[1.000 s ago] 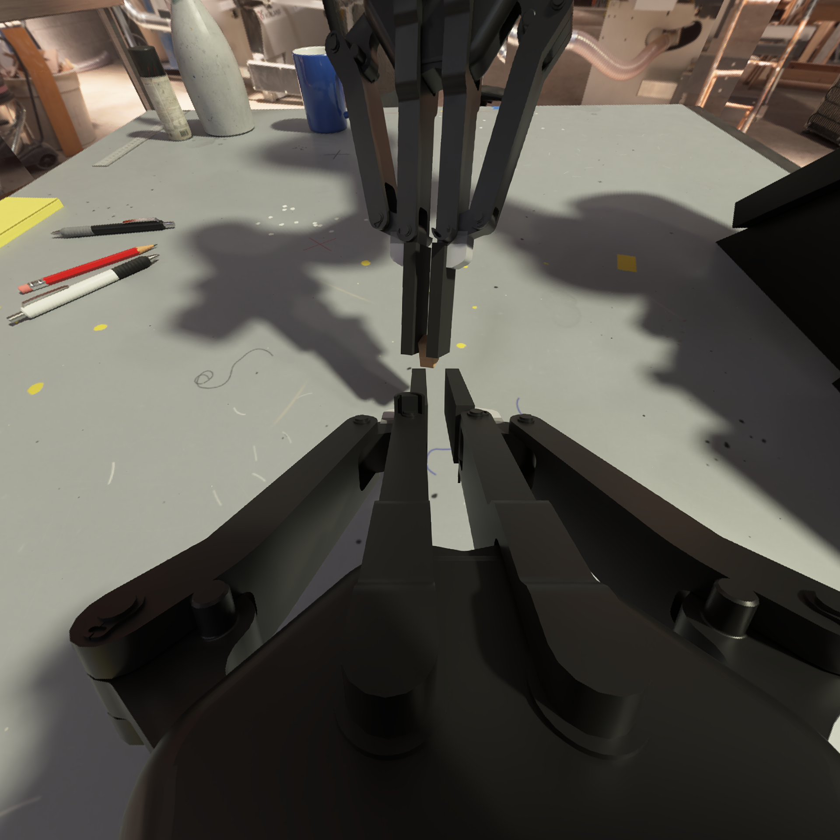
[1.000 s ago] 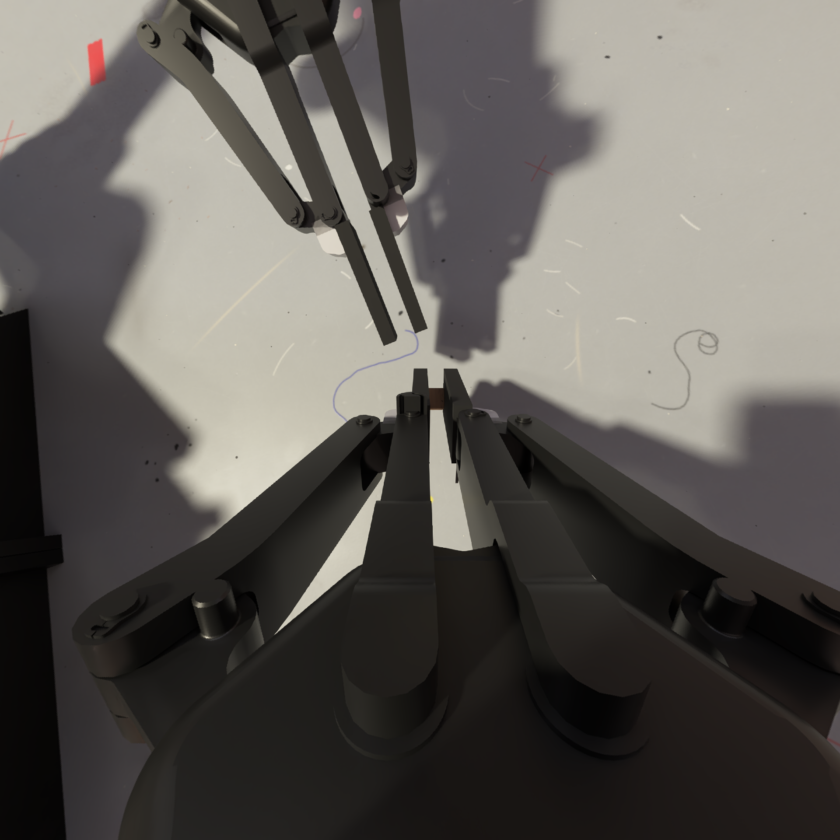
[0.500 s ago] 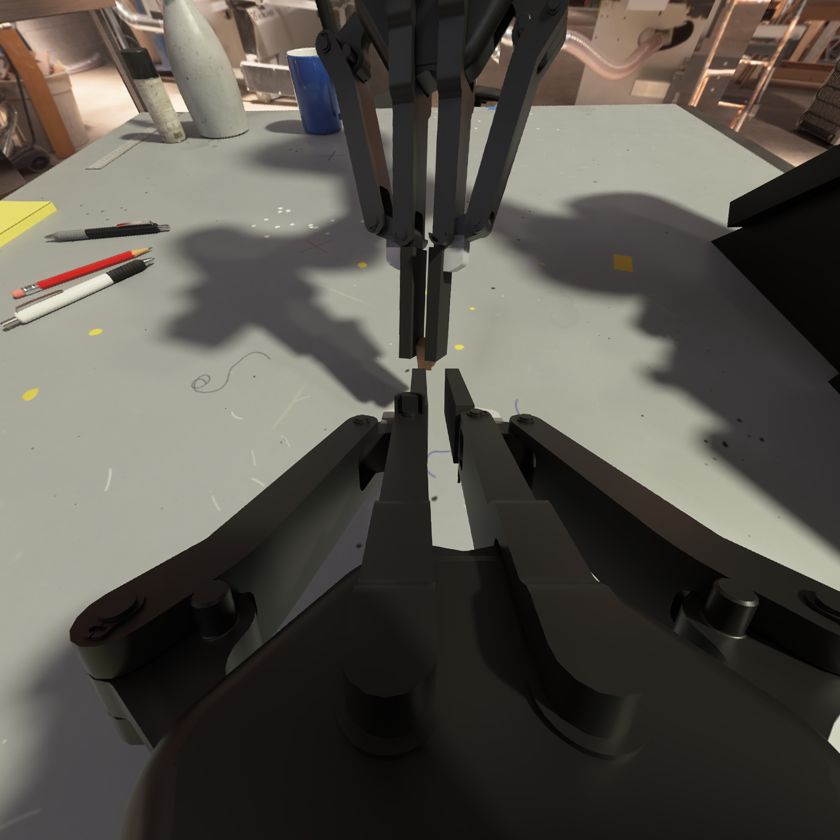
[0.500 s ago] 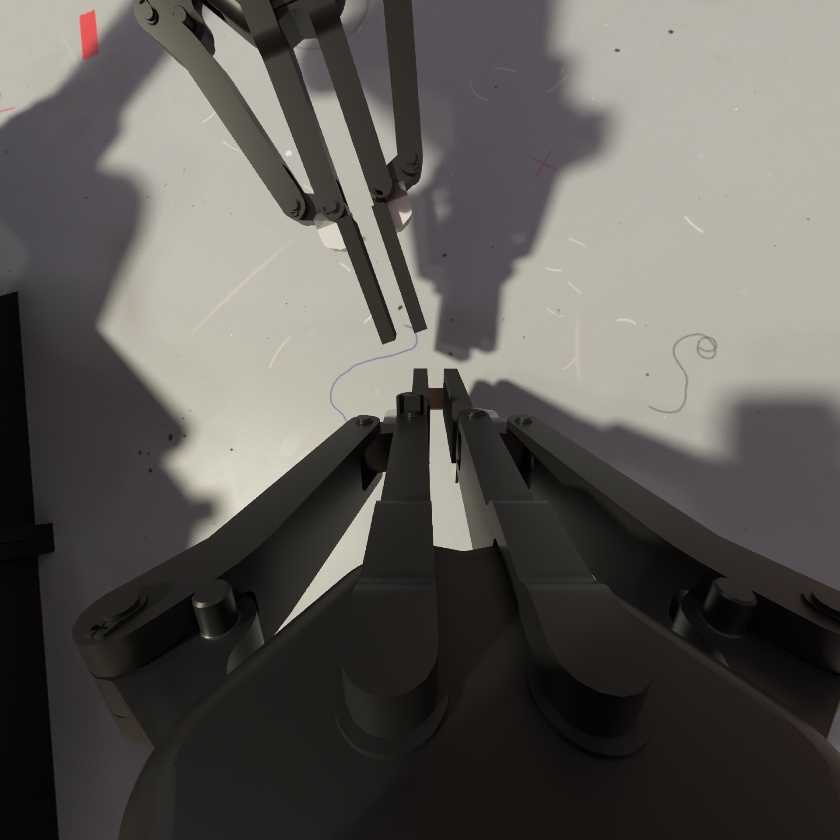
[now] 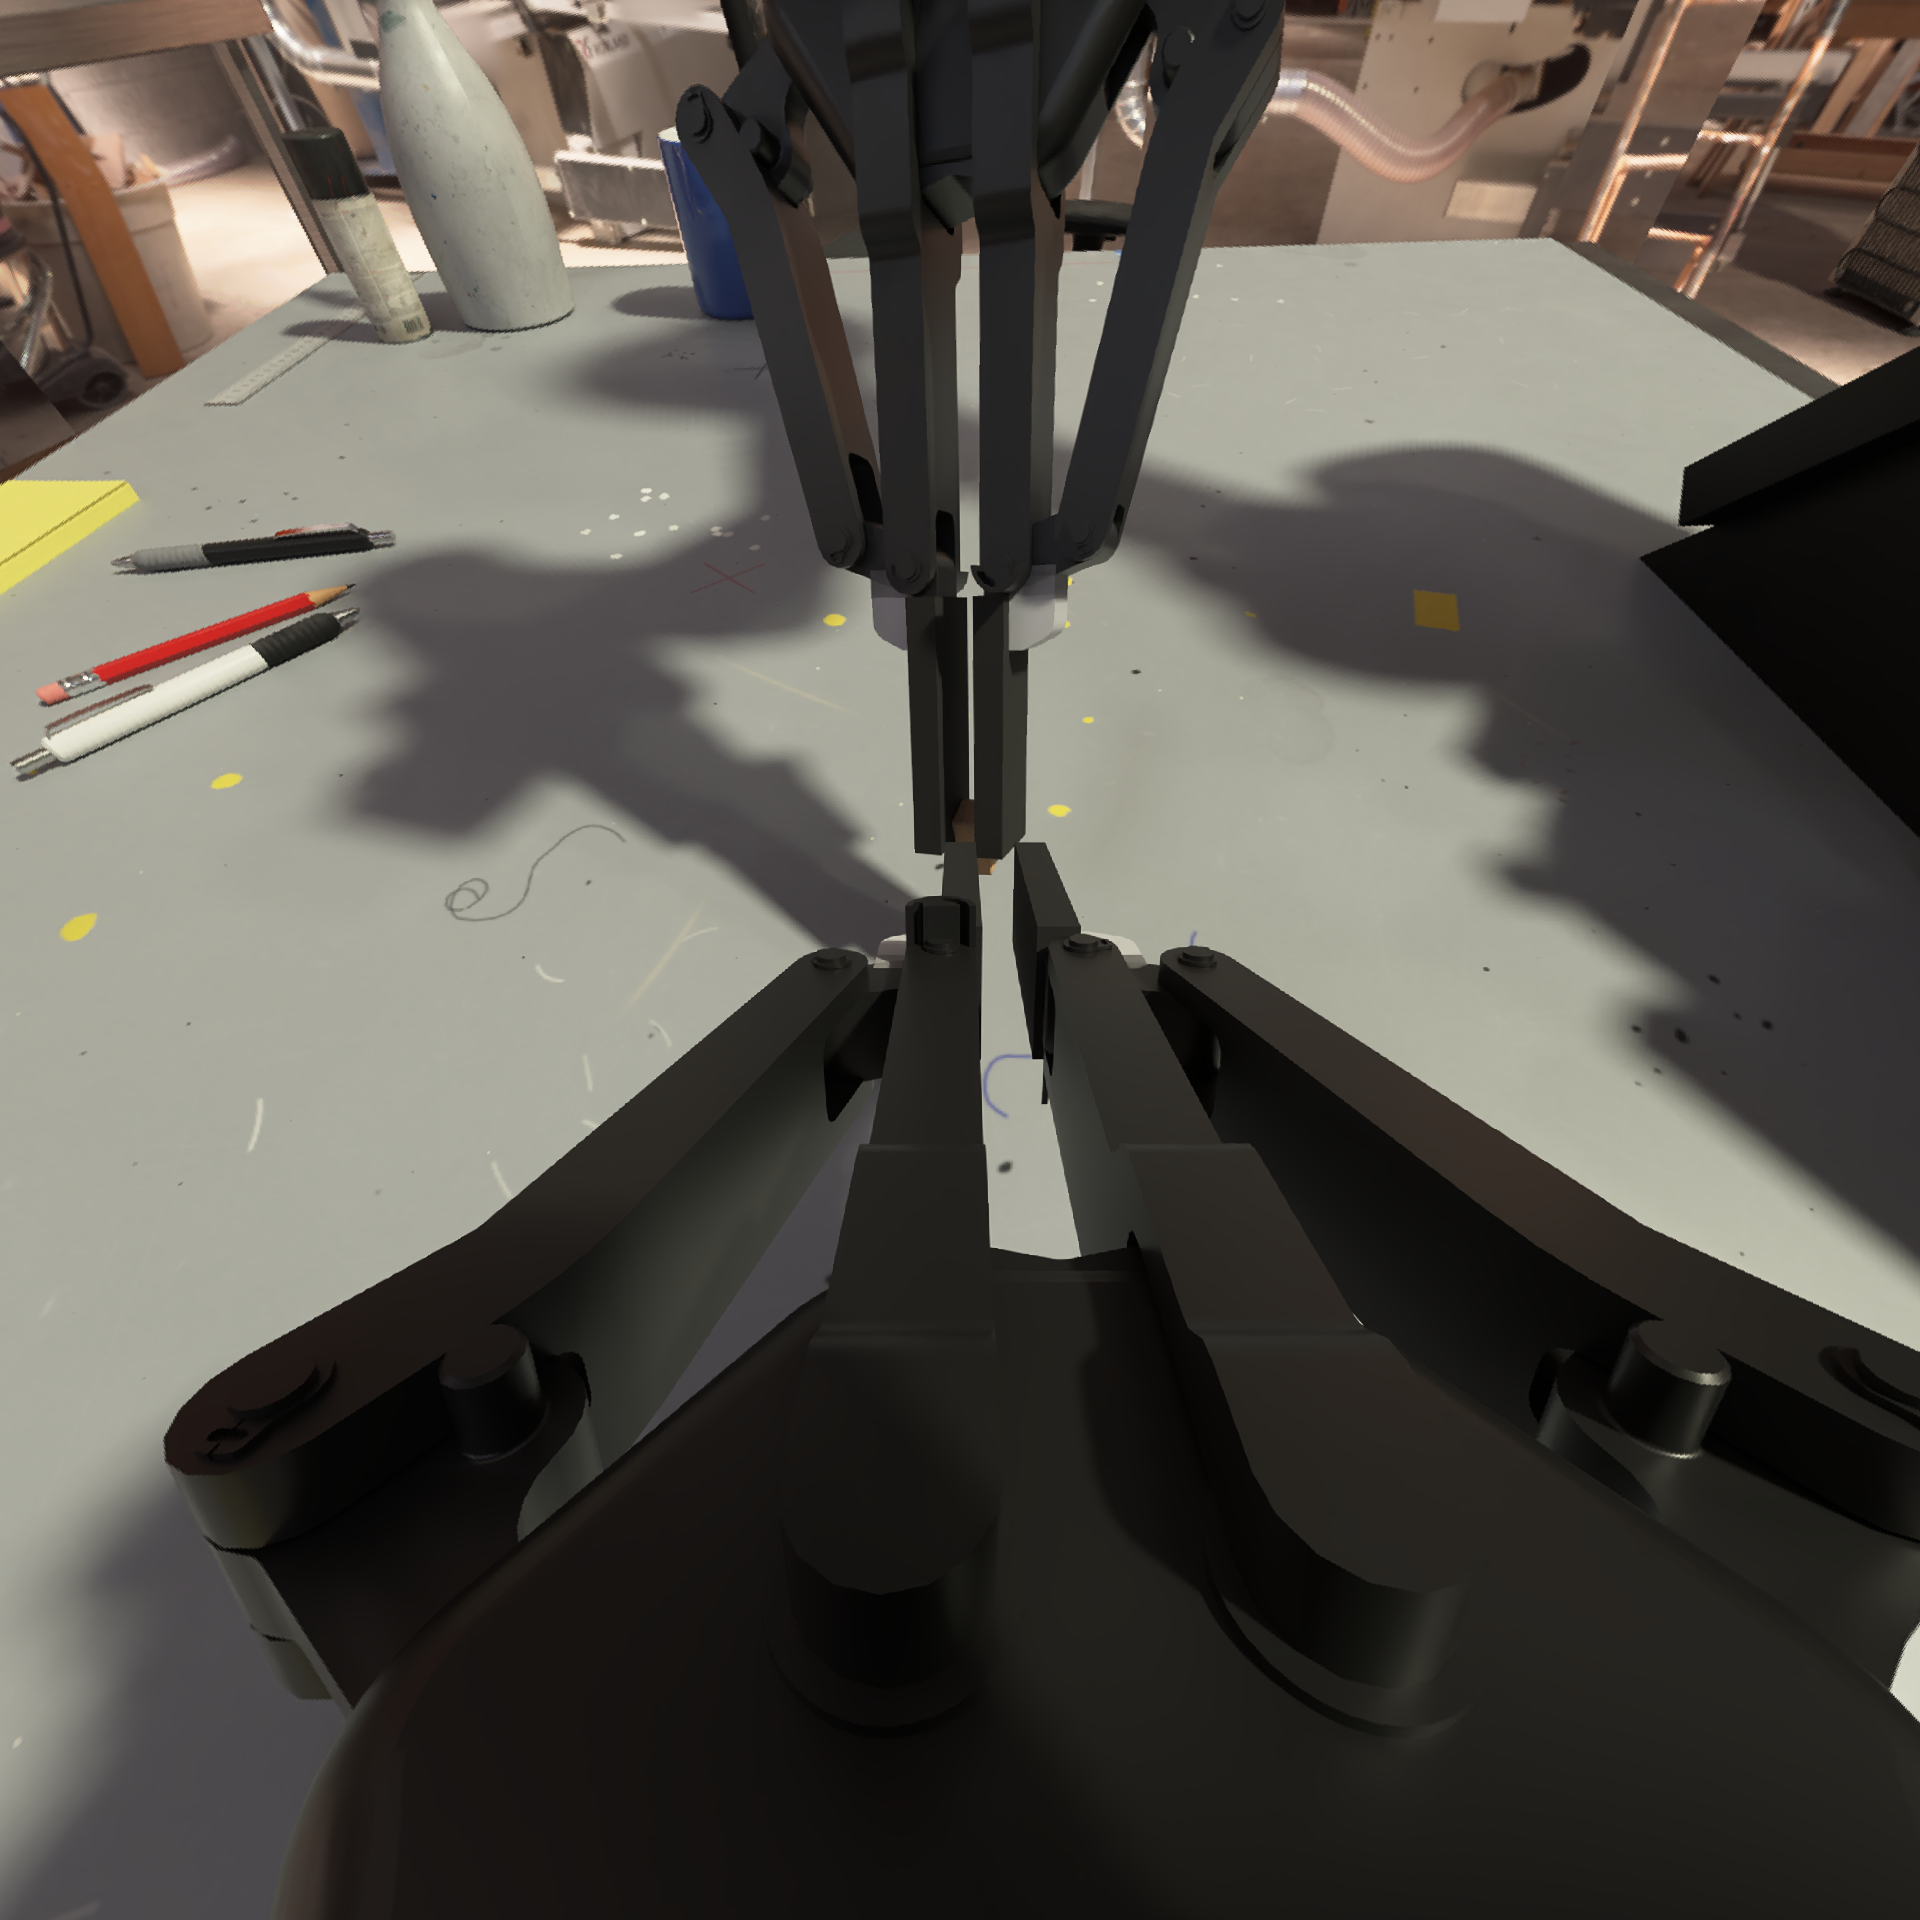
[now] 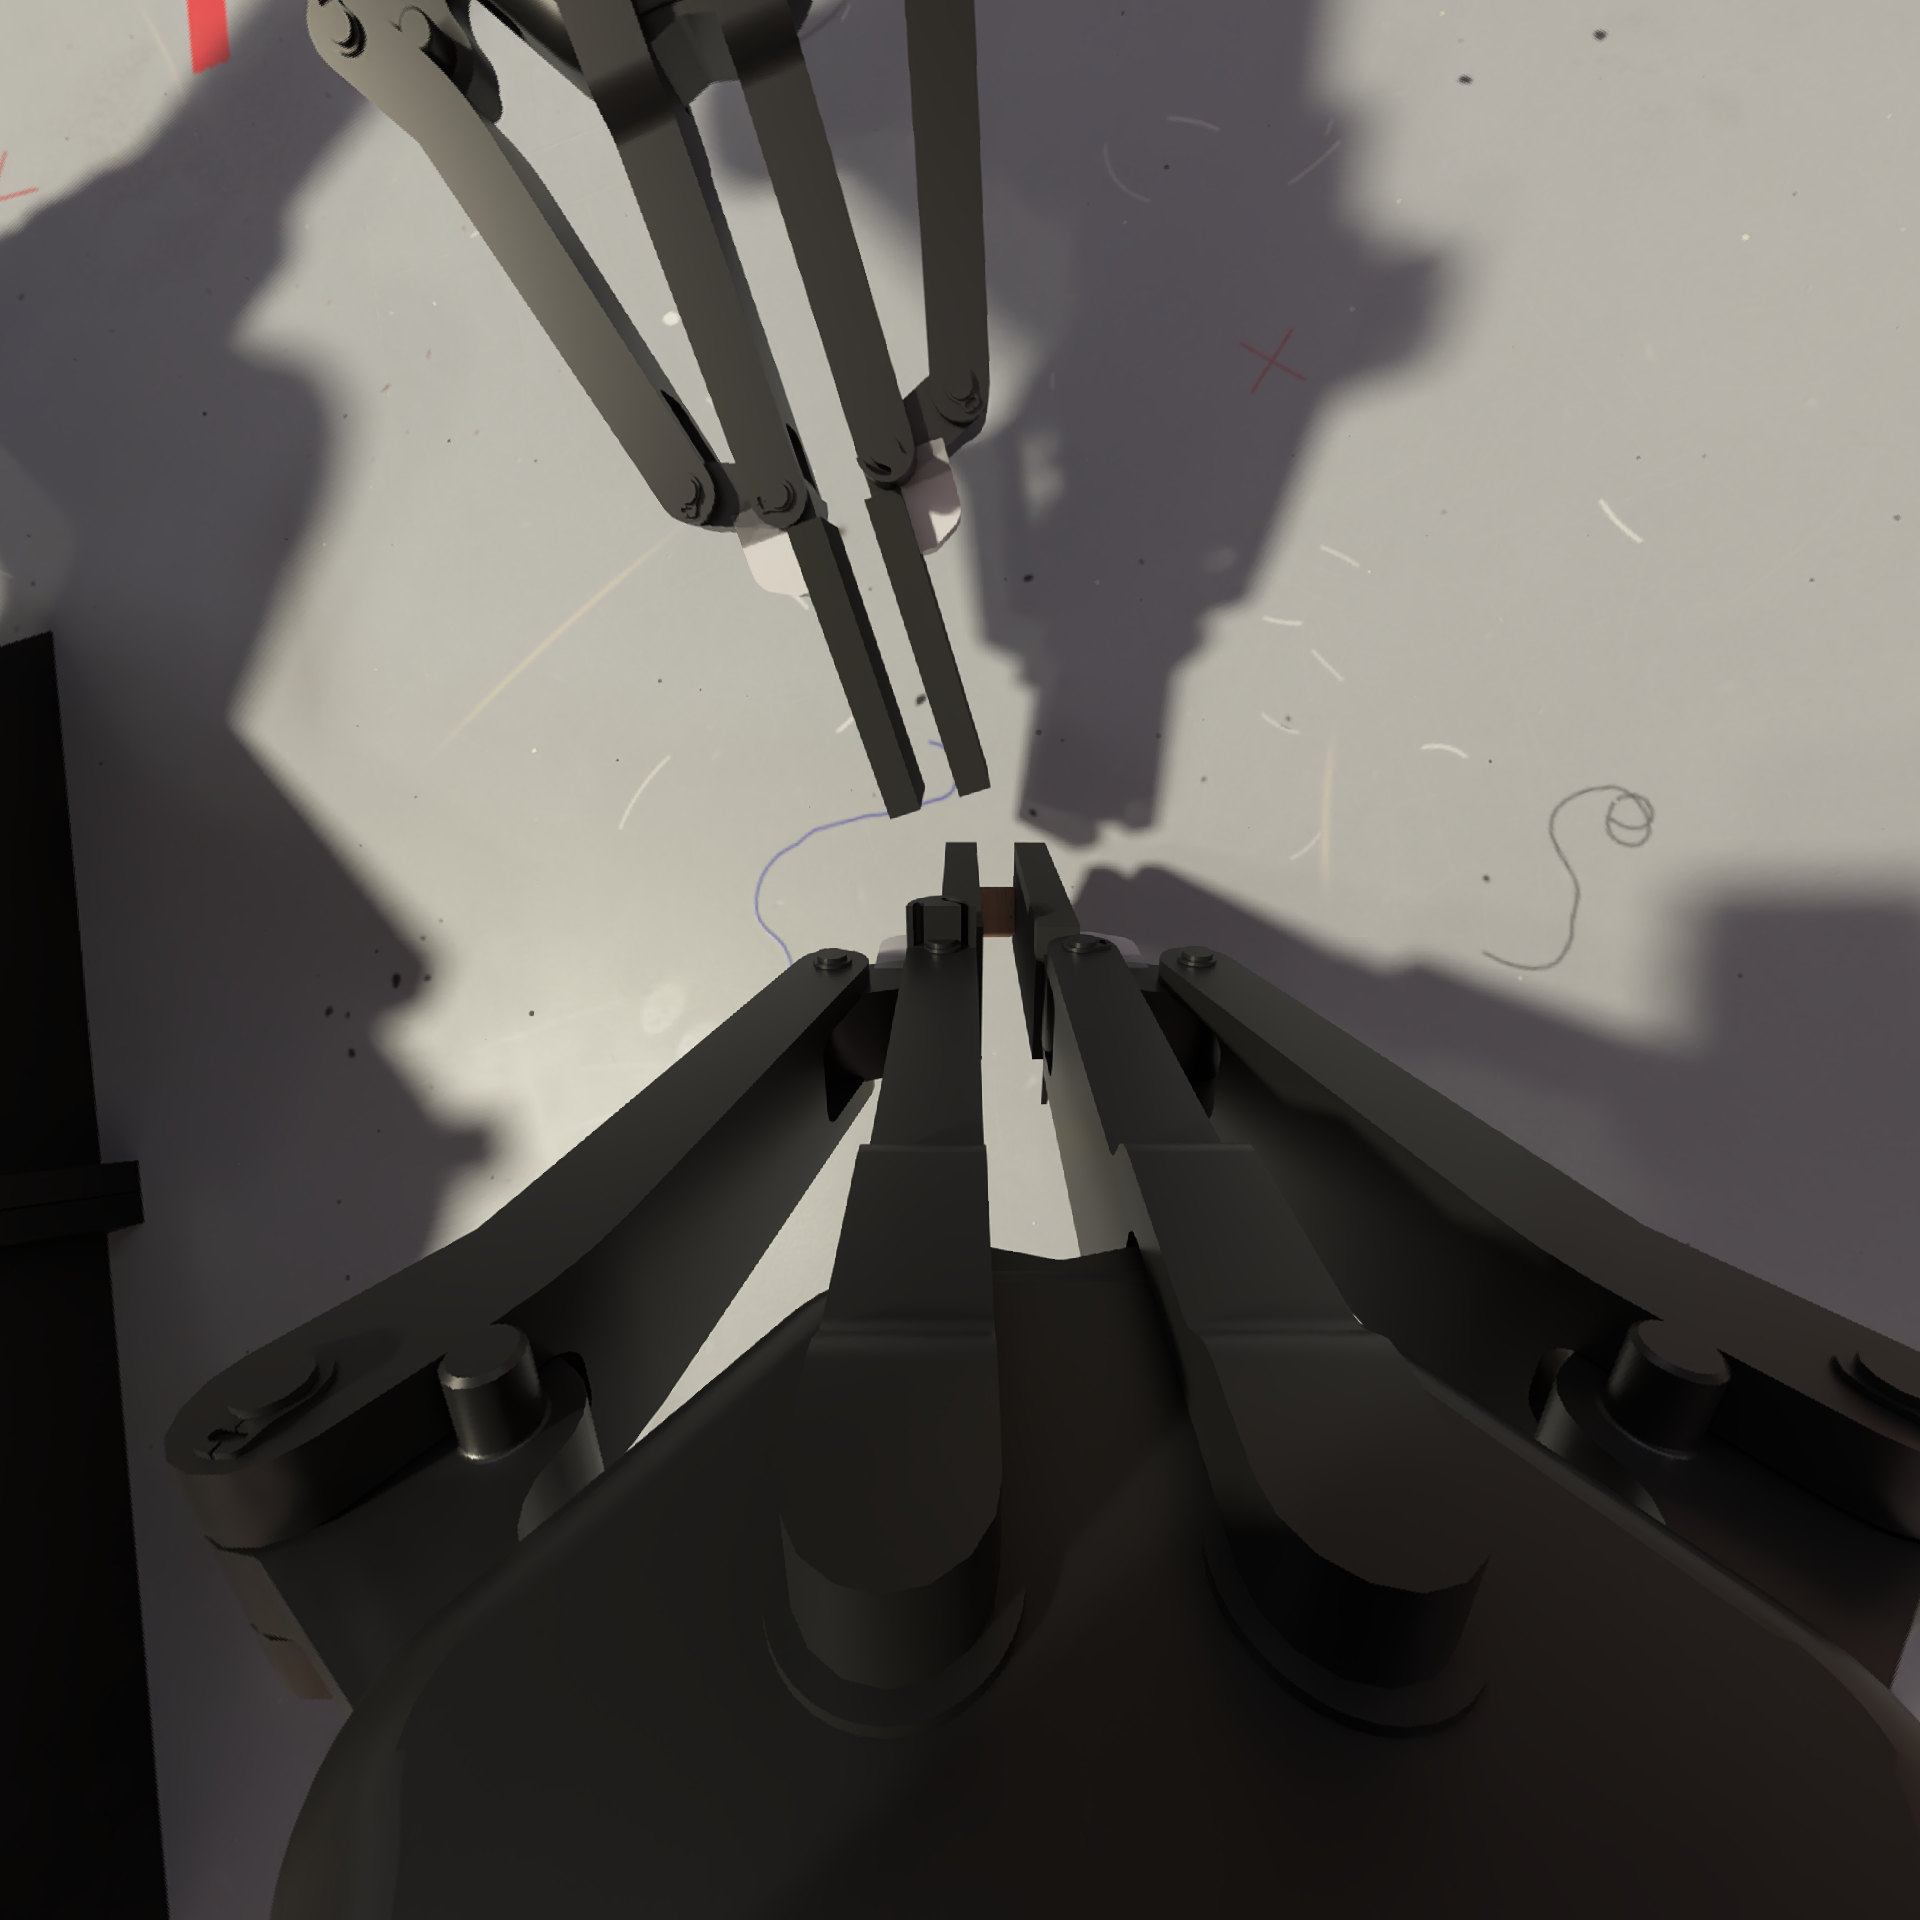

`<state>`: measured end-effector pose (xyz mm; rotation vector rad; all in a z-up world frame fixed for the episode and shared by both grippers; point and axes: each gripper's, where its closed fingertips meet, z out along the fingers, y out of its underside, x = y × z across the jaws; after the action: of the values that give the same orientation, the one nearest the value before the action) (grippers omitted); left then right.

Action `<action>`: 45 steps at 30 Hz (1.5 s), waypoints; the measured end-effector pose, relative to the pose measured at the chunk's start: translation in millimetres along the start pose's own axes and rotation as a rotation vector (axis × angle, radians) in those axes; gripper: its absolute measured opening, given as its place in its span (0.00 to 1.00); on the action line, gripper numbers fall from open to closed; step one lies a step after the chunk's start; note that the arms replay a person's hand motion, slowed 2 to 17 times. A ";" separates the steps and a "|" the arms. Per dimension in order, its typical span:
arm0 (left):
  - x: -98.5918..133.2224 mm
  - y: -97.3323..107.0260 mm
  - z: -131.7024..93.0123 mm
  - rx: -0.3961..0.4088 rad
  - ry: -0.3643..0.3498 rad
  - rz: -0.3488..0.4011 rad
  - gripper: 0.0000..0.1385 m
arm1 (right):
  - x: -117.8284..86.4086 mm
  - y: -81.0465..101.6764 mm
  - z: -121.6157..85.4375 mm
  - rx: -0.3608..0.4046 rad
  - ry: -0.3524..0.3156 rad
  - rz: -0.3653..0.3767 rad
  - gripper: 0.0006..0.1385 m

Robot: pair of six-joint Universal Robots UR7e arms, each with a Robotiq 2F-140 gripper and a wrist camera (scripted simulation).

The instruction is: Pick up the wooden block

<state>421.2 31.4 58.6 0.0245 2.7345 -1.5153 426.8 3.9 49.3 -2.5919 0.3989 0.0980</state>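
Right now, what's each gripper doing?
Left gripper: nearly shut, holding nothing.
Right gripper: shut on the wooden block.

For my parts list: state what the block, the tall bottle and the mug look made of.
Block: wood, matte brown, only a sliver showing in the right tool. Bottle: probably glazed ceramic or stone, off-white with fine specks. Mug: possibly ceramic or plastic, solid blue, mostly hidden behind the tool.

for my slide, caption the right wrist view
Right hand clamps the small wooden block above the grey table, facing the left hand.
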 end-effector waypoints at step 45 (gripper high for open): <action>-7.0 -7.3 17.7 -0.053 0.017 0.022 0.05 | 3.5 5.9 -1.0 0.034 -0.002 -0.021 0.06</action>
<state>428.2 12.4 55.5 0.0668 2.7767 -1.4443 428.3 -2.4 46.8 -2.5622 0.3689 0.0861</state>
